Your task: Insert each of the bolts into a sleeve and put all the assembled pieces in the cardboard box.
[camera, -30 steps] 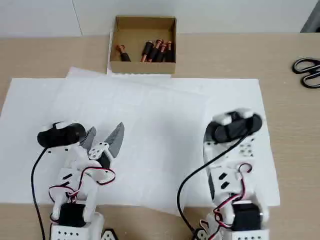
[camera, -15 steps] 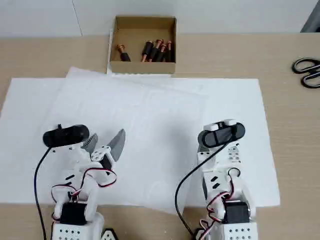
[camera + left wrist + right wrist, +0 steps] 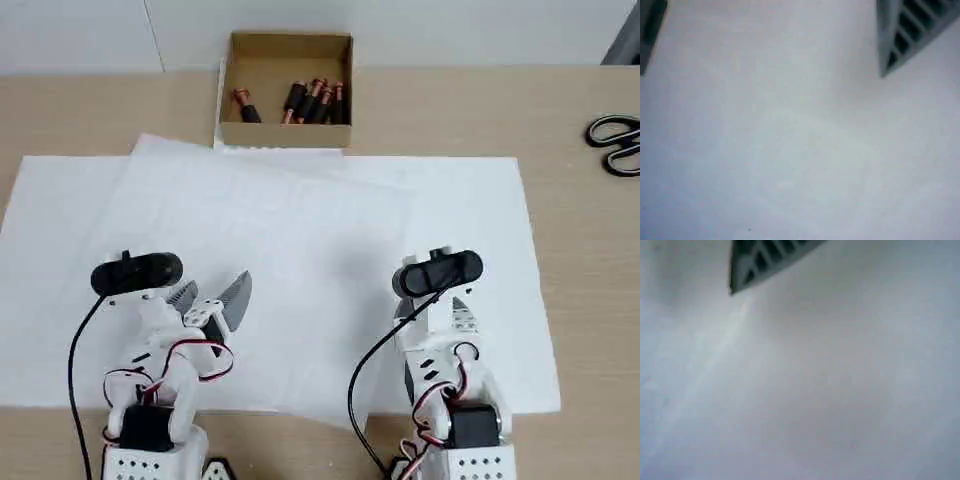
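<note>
Overhead view of a tabletop with two small white robot arms at the near edge, both sitting low and close to their bases over a white paper sheet [image 3: 300,250].

On the left, the left gripper [image 3: 215,285] is released, its two grey jaws spread wide and holding nothing. The left wrist view shows bare paper between those jaws.

Ahead of this gripper and a little to its right, well apart across the whole sheet, stands the cardboard box [image 3: 228,90] on the wooden table [image 3: 80,110]. Inside it lie dark sleeves with copper bolts in them. There is a single assembled piece [image 3: 245,104] at the box's left, and a group of four assembled pieces [image 3: 314,101] packed side by side at its right. Their long axes run roughly away from the arms, slightly slanted.

On the right, the right gripper [image 3: 436,305] sits beneath its black wrist camera, and whether it is released or clenched cannot be told. From it the box lies far ahead and well to the left, so the left arm is the nearer of the two.

Far to the right of the right gripper, near the table's edge, lies a pair of scissors [image 3: 615,145].

With every visible piece assembled and boxed, the task looks complete.
</note>
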